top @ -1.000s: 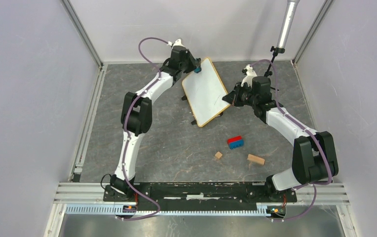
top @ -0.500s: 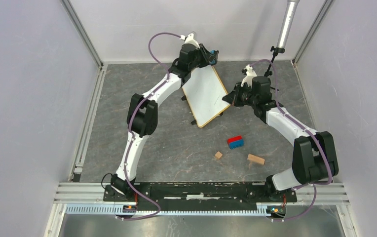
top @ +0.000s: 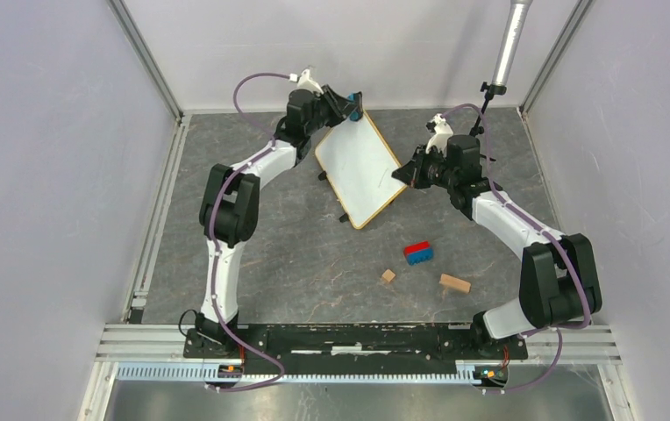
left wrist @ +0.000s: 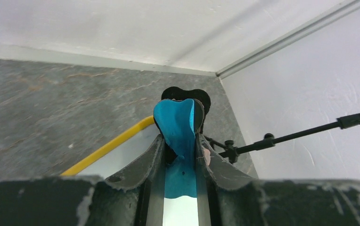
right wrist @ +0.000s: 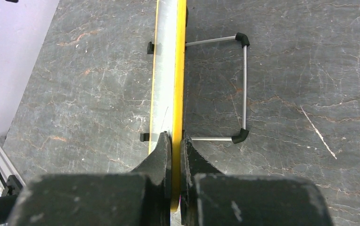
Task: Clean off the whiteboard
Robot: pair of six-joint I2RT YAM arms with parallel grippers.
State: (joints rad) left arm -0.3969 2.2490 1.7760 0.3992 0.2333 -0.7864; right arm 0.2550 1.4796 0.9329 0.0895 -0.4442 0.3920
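Two claws work on the whiteboard (top: pixel 356 162), which sits in the far half of the bench (top: pixel 261 254), about midway between its left and right edges, one corner close to the far edge. It is turned at an angle, its white face showing from above.

The right claw (top: pixel 404 175) is clamped on the board's right-hand rim, its fingers (right wrist: pixel 161 150) pinched tight on either side of the yellow frame. From the right wrist the board shows edge-on, with its wire stand (right wrist: pixel 243 84) and black feet behind it.

The left claw (top: pixel 352 107) hangs at the board's far corner, narrowly parted and gripping a blue eraser (left wrist: pixel 175 125). The frame edge runs just below the eraser; contact with the white face cannot be told.

Toward the near right of the bench, well apart from the board, lie a red-and-blue block (top: pixel 417 253), a small wooden cube (top: pixel 388 275) and a wooden block (top: pixel 454 282).
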